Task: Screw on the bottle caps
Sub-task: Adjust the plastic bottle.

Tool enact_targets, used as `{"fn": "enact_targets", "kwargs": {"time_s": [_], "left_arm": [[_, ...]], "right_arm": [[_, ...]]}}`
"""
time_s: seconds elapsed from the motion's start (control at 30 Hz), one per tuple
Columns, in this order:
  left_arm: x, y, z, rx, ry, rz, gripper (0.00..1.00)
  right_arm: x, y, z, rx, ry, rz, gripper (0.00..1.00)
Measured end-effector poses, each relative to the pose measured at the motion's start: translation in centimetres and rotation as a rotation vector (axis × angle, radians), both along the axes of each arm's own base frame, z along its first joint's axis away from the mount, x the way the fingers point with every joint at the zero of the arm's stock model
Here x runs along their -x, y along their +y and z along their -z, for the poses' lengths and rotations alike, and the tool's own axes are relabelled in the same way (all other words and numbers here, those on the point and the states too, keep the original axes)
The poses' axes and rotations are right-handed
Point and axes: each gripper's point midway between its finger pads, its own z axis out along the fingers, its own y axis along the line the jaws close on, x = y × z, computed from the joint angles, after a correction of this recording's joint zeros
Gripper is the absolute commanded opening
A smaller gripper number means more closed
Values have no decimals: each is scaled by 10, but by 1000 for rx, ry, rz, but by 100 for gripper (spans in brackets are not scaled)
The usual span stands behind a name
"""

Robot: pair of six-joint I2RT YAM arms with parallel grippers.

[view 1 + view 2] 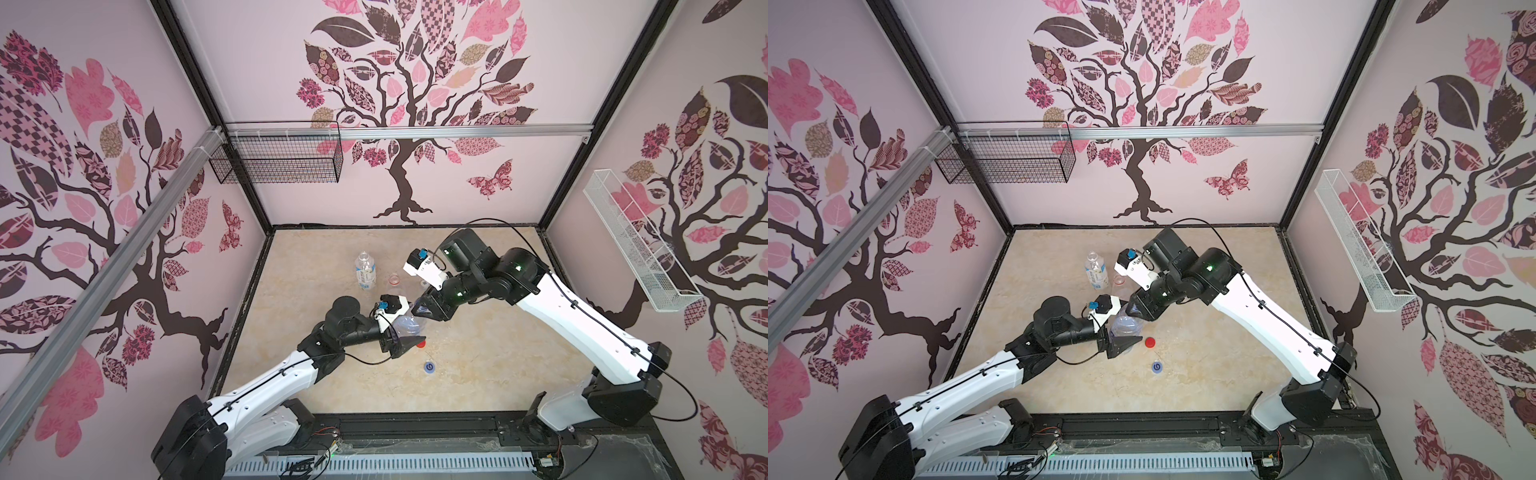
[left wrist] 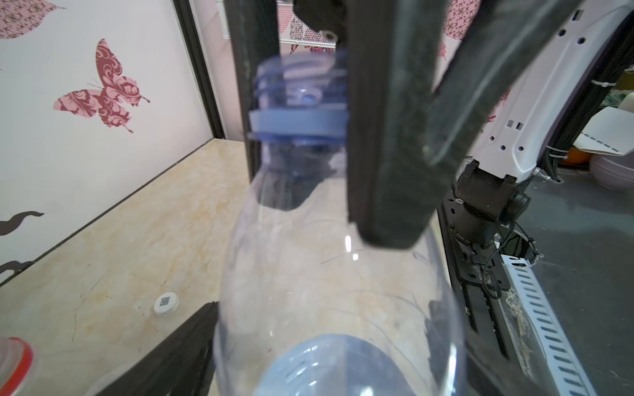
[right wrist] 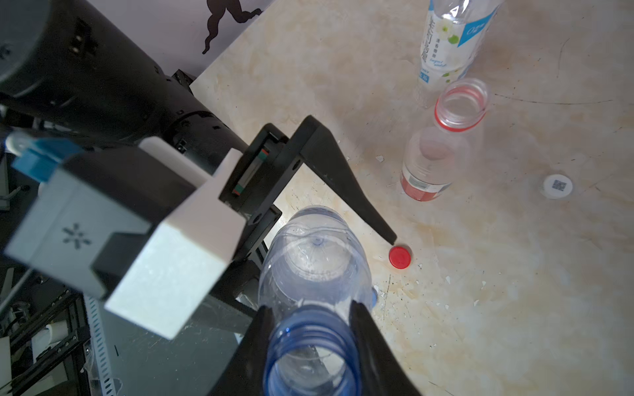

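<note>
Progress: nothing capped yet. All three bottle mouths show bare.

- Right tool (image 3: 310,307): pinching the threaded neck of the squat bluish bottle (image 3: 315,260), which is tilted off upright above the tabletop (image 3: 514,308), between the two arms.
- Left tool (image 1: 1126,332): fingers spread on either side of the bottle's body, no grip. Contact cannot be told.
- Red cap (image 3: 399,257): loose on the tabletop, just beside one left fingertip.
- Blue cap (image 1: 1157,366): loose, nearer the robot's base.
- White cap (image 3: 558,186): loose, to the right of the red-labelled bottle (image 3: 442,154).
- The red-labelled bottle stands open, close to the taller white-green labelled bottle (image 1: 365,270).

Left to do, by judgement: all three screwings.

Obstruction: the right tool crowds the very neck that the blue cap needs.
</note>
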Motion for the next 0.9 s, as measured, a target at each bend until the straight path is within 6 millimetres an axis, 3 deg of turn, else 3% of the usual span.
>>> {"fn": "enact_targets", "kwargs": {"time_s": [0.63, 0.77, 0.9], "left_arm": [[1, -1, -1, 5, 2, 4, 69], [0, 0, -2, 4, -4, -2, 70], [0, 2, -2, 3, -7, -11, 71]], "right_arm": [[-1, 2, -7, -16, -28, -23, 27], [-1, 3, -7, -19, -29, -22, 44], [-1, 1, -10, -20, -30, -13, 67]]}}
